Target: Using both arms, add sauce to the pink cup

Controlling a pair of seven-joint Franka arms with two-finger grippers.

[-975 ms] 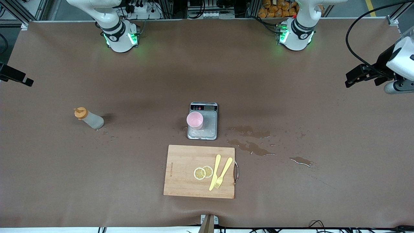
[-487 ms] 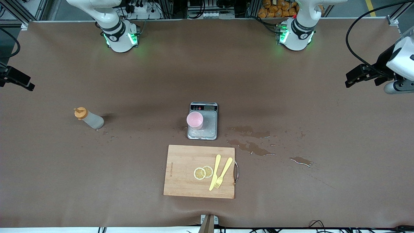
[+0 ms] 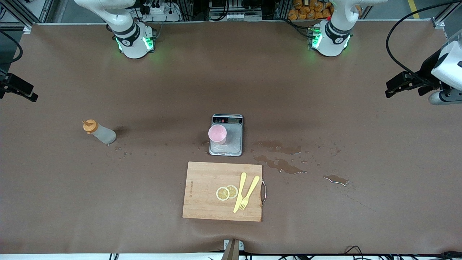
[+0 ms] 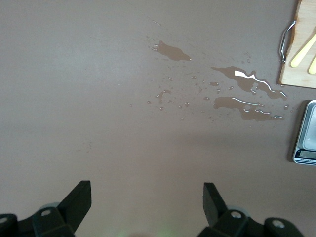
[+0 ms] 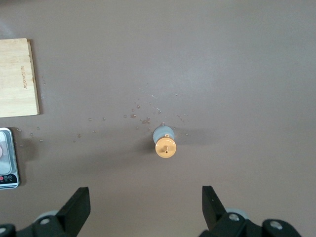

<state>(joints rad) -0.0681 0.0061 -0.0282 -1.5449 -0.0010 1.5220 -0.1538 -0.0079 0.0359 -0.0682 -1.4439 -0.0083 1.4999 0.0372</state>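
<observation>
Nearest front camera: wooden cutting board (image 3: 222, 191) with lemon slices (image 3: 226, 192), yellow fork (image 3: 249, 193), yellow knife (image 3: 239, 192). Farther: scale (image 3: 226, 135), pink cup (image 3: 217, 134) on its steel plate, at corner toward my right arm's end. Puddles (image 3: 279, 164) beside scale, toward left arm's end. Sauce (image 3: 98, 131) upright on table toward right arm's end, well apart from cup. My right gripper (image 5: 145, 210) high over table near sauce, fingers spread, empty. My left gripper (image 4: 147, 207) over bare table near puddles, fingers spread, empty.

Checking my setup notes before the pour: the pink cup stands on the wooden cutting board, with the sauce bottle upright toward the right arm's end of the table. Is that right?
Not quite. The pink cup stands on the scale, not on the wooden cutting board, which lies nearer the front camera. The front view shows it. The sauce bottle does stand upright toward the right arm's end.
</observation>
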